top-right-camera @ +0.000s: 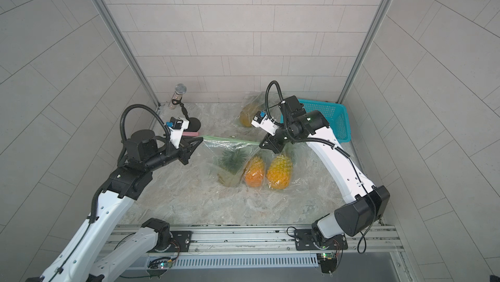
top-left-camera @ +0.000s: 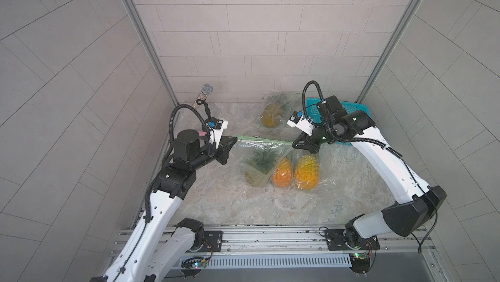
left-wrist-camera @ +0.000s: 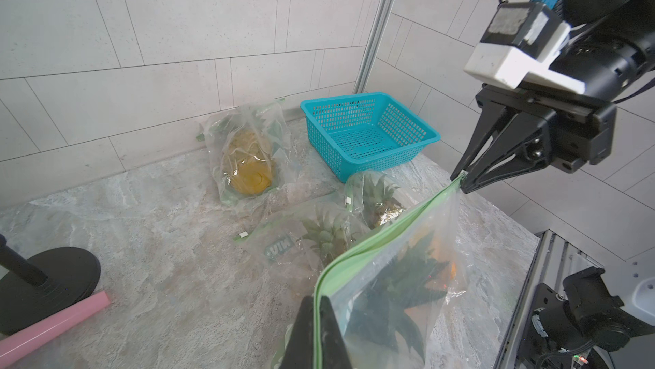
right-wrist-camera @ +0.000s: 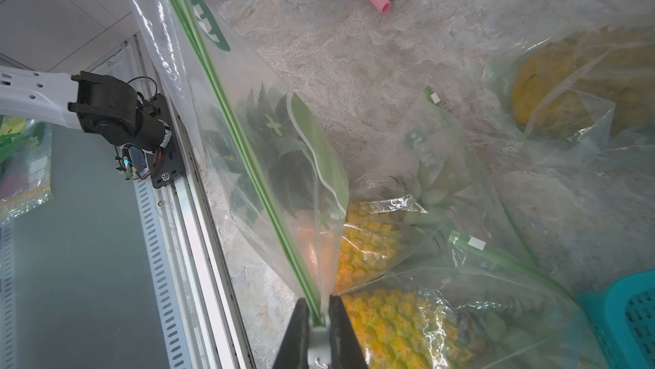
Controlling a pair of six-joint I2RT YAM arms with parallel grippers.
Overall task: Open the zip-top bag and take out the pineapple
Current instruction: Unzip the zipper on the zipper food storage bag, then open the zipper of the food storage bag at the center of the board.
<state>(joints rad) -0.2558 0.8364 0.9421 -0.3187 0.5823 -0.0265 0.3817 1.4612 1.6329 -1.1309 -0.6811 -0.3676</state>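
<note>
The pale green pineapple (top-left-camera: pixel 282 176) sat inside the zip-top bag (top-left-camera: pixel 259 153), just left of a bagged orange pineapple (top-left-camera: pixel 305 172) on the marble table (top-left-camera: pixel 230 202). The left gripper (top-left-camera: pixel 236 139) and right gripper (top-left-camera: pixel 292 144) each had jaws pinched tight on 1 end of the bag's taut green zip strip (top-left-camera: pixel 263 139). Farther back were a pale bagged pineapple (top-left-camera: pixel 270 115), a teal basket (top-left-camera: pixel 351 106) at far right and a microphone (top-left-camera: pixel 207 88) at far left.

The clear bag's (top-left-camera: pixel 244 158) zip strip (top-left-camera: pixel 259 139) is green, its pineapple (top-left-camera: pixel 282 176) pale green, the basket (left-wrist-camera: pixel 372 161) teal.

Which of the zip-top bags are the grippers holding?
The bag whose green zip strip stretches between left gripper and right gripper; the others lie loose on the table.
</note>
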